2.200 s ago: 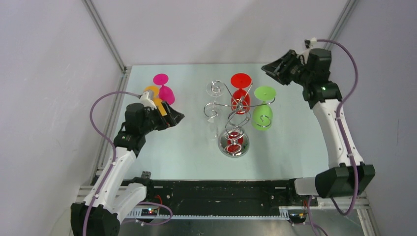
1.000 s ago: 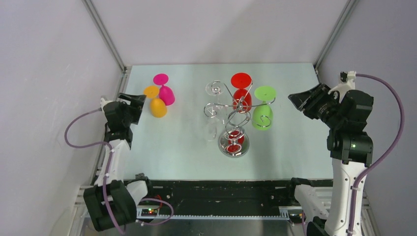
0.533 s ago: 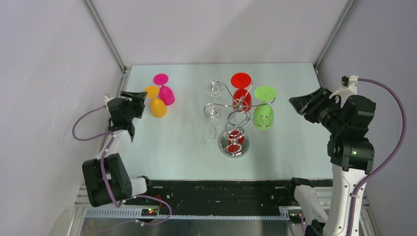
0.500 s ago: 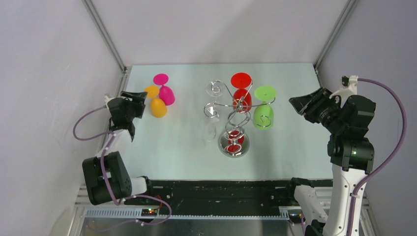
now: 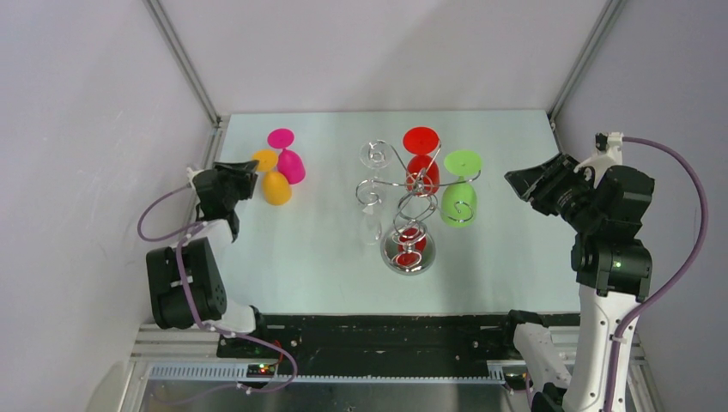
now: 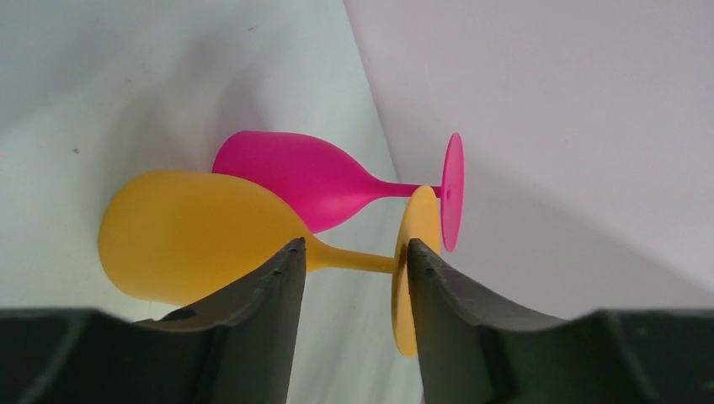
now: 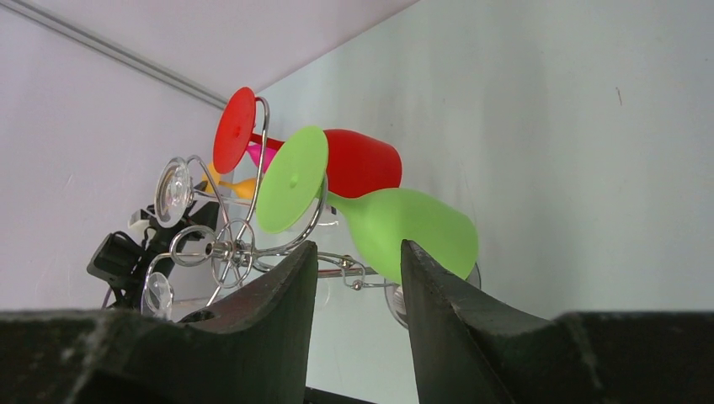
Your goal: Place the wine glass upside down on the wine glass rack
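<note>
Table: you have pale green table [image 5: 292,266] ahead of both arm bases.
Wine glass rack: the wine glass rack [image 5: 410,251] stands right of the table's middle, with its mirrored base nearest you and its curled arms above.
Green glass: the green glass [image 5: 459,204] hangs foot-up on the rack's 3 o'clock side.
Clear glass: the clear glass [image 7: 173,192] hangs on the rack's 9 o'clock side.
Left claw: your left claw [image 6: 355,244] sits at 9 o'clock from the rack, well apart from it. Its jaws are partly apart and grip nothing.
Orange wine glass: the orange wine glass [image 6: 194,236] looks to stand rim-down on the table, just off the left fingertips. Its stem shows in the gap between the fingers. Whether they reach around it you cannot tell.
Right claw: your right claw [image 7: 358,246] hangs at 3 o'clock from the rack, well apart from it. Its jaws are partly apart and hold nothing.
Pink wine glass: the pink wine glass [image 6: 295,172] is just beside the orange one, at its 1 o'clock.
Red glass: the red glass [image 5: 421,174] hangs foot-up on the rack's 12 o'clock side.
</note>
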Robot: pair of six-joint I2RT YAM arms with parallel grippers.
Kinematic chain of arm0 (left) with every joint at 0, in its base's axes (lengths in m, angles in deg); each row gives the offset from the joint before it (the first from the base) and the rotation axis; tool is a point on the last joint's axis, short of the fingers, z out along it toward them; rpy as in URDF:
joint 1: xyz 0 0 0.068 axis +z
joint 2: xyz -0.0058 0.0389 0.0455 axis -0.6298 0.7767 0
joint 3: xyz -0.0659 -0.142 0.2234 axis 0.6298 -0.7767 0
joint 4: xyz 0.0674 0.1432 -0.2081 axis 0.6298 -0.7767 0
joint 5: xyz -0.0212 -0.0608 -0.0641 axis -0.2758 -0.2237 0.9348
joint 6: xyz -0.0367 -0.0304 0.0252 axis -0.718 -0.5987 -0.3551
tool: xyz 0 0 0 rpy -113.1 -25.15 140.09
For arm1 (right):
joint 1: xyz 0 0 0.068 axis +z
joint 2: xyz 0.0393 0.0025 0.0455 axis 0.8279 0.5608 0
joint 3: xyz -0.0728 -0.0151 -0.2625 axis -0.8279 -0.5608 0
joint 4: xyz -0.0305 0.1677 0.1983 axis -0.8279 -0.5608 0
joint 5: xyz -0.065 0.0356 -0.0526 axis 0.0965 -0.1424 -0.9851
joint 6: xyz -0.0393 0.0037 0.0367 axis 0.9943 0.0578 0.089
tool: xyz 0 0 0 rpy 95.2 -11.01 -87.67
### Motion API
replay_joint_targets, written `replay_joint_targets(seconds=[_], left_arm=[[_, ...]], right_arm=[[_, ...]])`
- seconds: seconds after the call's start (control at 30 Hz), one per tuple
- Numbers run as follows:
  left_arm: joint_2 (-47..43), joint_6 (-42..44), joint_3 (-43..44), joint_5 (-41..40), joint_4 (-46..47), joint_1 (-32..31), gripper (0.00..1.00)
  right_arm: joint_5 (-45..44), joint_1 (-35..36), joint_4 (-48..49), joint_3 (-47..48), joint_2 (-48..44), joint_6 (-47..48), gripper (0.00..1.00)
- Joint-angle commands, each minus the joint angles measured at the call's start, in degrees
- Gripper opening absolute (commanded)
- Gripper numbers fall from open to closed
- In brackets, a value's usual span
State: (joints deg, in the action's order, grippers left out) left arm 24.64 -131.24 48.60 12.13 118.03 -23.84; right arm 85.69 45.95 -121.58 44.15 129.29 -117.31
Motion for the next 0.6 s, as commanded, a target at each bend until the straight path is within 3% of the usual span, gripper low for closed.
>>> replay_joint_targets(seconds=[0.0, 0.57], left_arm=[[1.97, -1.69, -0.58, 1.59, 6.67, 0.48, 0.48], [2.28, -3.11, -1.04, 2.73, 10.22, 0.41, 0.14]], right_arm=[[0.8, -0.43, 0.41, -0.21, 0.11, 1.4, 0.46], [1.5, -0.77, 0.93, -1.29, 0.69, 1.46, 0.47]])
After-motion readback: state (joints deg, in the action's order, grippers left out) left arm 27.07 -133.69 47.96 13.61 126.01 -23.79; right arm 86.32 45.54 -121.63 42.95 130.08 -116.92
